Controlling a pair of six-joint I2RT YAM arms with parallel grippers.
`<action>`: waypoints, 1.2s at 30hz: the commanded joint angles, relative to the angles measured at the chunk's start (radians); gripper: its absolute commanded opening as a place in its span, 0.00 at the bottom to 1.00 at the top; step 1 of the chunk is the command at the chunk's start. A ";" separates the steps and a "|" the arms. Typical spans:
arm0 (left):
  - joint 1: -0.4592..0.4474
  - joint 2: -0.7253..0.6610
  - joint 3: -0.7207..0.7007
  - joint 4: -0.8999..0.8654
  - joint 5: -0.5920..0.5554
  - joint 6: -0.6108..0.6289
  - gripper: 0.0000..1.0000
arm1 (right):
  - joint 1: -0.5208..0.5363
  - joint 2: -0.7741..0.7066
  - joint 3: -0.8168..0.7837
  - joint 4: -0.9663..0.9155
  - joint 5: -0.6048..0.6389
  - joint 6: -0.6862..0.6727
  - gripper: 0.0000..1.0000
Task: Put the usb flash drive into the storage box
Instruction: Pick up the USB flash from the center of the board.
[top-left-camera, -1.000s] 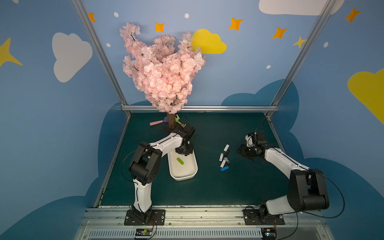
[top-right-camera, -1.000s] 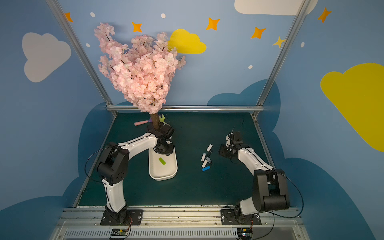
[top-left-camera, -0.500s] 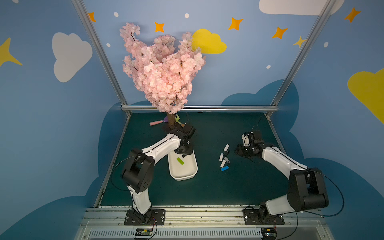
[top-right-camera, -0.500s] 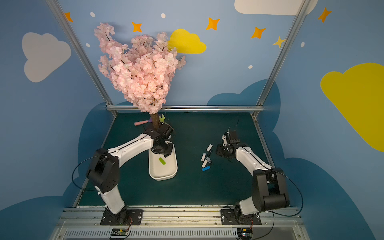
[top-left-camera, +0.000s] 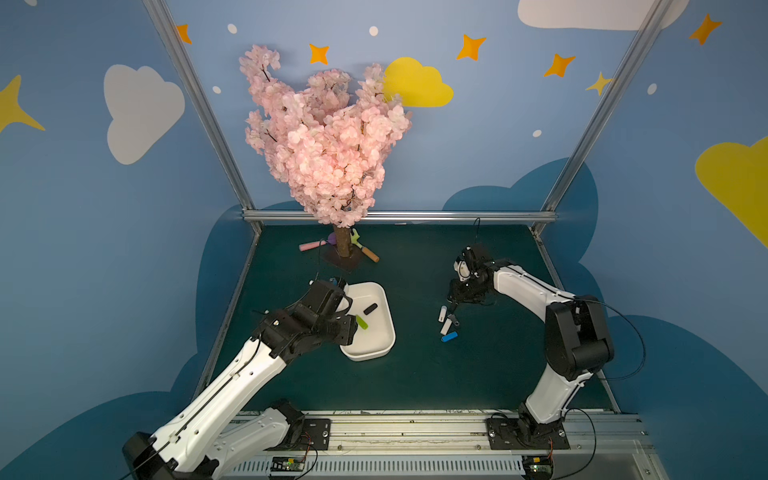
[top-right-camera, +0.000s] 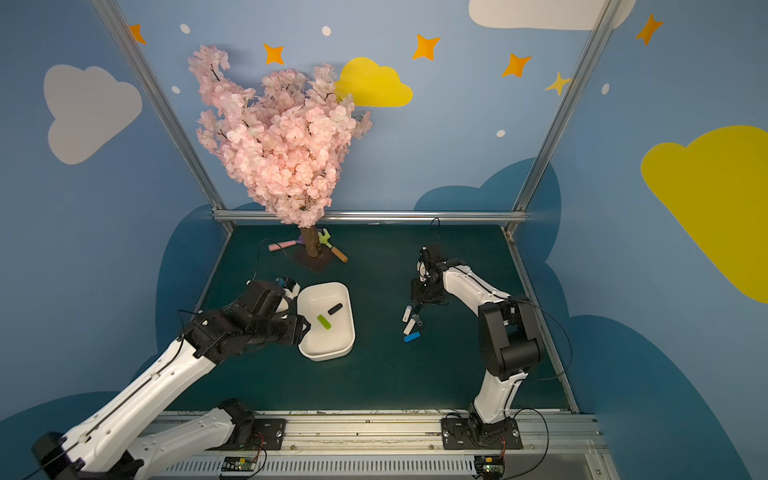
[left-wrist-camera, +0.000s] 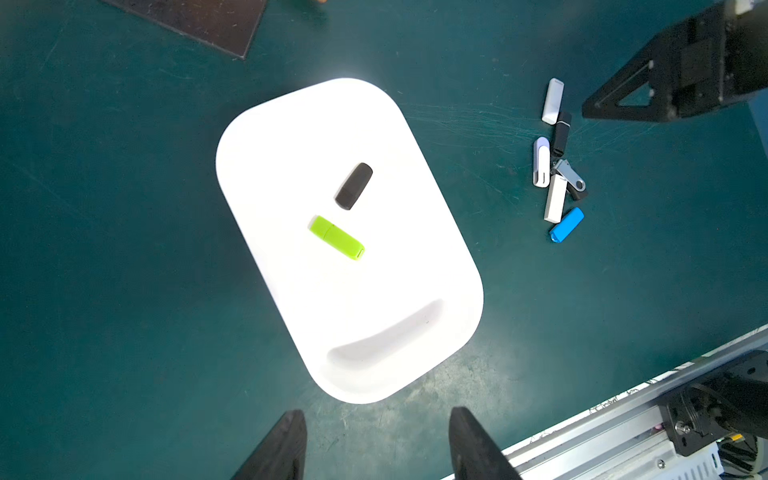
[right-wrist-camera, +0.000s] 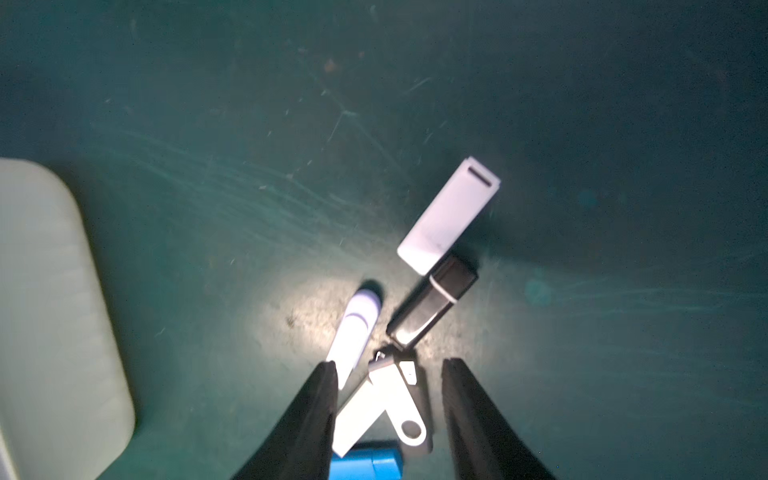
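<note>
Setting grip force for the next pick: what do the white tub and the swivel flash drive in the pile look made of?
White tub: likely moulded plastic, smooth and glossy; it glares and has rounded corners. Swivel flash drive: grey clip looks like matte metal, thin with a punched ring hole; dark body probably plastic.

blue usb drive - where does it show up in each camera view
Both top views: the blue usb drive lies at the near end of the drive cluster, right of the storage box.
Left wrist: at the same cluster end, apart from the box.
Right wrist: partly cut off, seen between the fingers of the right hand.
Shared landmark: the white storage box, in all four.
</note>
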 joint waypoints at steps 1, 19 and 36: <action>-0.001 -0.070 -0.049 0.011 0.019 0.010 0.60 | -0.003 0.081 0.092 -0.090 0.064 0.068 0.46; -0.005 -0.015 -0.046 0.001 0.016 0.012 0.58 | -0.010 0.305 0.291 -0.172 0.104 0.163 0.48; -0.006 0.004 -0.043 -0.003 0.005 0.010 0.58 | 0.044 0.415 0.386 -0.221 0.155 0.138 0.27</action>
